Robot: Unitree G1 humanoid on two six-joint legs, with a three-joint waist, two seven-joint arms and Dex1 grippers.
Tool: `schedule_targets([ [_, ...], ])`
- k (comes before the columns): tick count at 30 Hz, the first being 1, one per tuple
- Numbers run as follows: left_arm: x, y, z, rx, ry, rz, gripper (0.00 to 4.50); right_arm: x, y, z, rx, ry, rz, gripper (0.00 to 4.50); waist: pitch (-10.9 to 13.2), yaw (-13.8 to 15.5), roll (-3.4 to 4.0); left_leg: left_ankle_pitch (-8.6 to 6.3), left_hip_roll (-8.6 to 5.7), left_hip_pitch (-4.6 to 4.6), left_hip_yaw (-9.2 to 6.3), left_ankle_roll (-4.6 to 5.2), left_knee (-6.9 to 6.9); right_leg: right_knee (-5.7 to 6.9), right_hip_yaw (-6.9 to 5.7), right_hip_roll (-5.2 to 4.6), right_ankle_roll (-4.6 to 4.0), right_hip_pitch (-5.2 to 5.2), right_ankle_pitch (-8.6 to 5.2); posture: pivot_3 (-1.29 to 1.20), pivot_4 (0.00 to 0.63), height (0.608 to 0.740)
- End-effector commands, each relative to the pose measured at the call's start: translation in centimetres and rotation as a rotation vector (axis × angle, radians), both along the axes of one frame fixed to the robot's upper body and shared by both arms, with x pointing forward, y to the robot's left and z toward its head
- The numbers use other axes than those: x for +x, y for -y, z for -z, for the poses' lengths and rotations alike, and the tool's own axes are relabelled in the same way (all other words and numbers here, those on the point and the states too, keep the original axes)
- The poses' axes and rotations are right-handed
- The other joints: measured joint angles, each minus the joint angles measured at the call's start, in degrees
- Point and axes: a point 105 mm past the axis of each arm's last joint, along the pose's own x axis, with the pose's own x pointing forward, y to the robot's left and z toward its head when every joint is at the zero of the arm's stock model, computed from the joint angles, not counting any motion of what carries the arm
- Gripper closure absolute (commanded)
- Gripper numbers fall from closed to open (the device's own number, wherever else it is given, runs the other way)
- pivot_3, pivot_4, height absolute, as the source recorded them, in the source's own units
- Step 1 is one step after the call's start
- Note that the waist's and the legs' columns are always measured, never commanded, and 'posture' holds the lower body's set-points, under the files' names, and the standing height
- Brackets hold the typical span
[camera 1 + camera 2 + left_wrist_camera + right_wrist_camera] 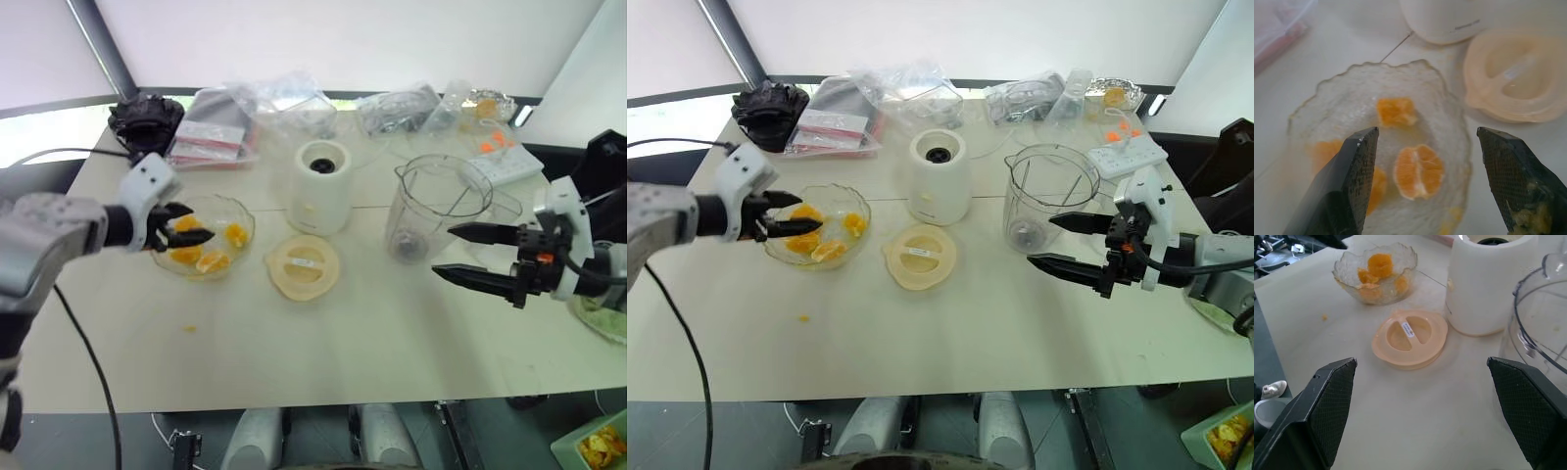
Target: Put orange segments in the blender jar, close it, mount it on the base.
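Fingers first: your left gripper (pixel 186 228) has its fingers (pixel 1352 171) spread over the glass bowl with nothing between them, and your right gripper (pixel 468 255) has its fingers (pixel 1322 406) spread wide and empty above the table (pixel 392 343). Take the base (pixel 323 186) as your landmark, standing upright near the middle of the table. To its right, close by but apart, you have the blender jar (pixel 436 206), upright and open at the top, with no fruit visible inside; your right fingers point at it from its right. Just in front of the base lies the cream lid (pixel 304 266), flat on the table. To the left of the base sits the glass bowl (pixel 240 211), and in it you see the orange segments (pixel 1418 170), directly under your left fingers. One small orange scrap (pixel 190 328) lies on the table in front of the bowl.
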Motion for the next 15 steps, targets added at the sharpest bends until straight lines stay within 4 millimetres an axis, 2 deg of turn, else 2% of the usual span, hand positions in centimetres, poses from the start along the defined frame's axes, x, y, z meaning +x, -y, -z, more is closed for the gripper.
schedule_targets([
  [1, 1.3, -1.0, 0.6, 0.066, -0.067, -0.007, 1.16, -0.1, -0.4, -0.5, -0.009, 0.029, -0.029, 0.05, 0.0, -0.1, 0.0, 0.0, -0.01, 0.0, 0.0, 0.0, 0.0, 0.0, 0.0, 0.0, 0.01, 0.0, 0.01, 0.0, 0.15, 0.74],
  [6, 3.1, -2.2, 2.0, 0.081, -0.197, -0.049, 1.16, 0.0, -0.5, -0.5, -0.017, 0.028, -0.03, 0.05, 0.0, -0.2, -0.06, 0.0, -0.03, -0.02, -0.01, 0.01, -0.01, 0.06, -0.01, 0.01, 0.18, -0.04, 0.09, 0.0, 0.15, 0.74],
  [15, 4.1, -1.6, 3.8, 0.069, -0.316, -0.055, 1.16, -0.3, -0.5, -0.3, -0.026, 0.029, -0.018, 0.05, 0.1, -0.2, -0.12, 0.0, 0.01, -0.04, -0.05, 0.01, 0.01, 0.1, -0.01, 0.01, 0.25, -0.06, 0.12, 0.0, 0.15, 0.74],
])
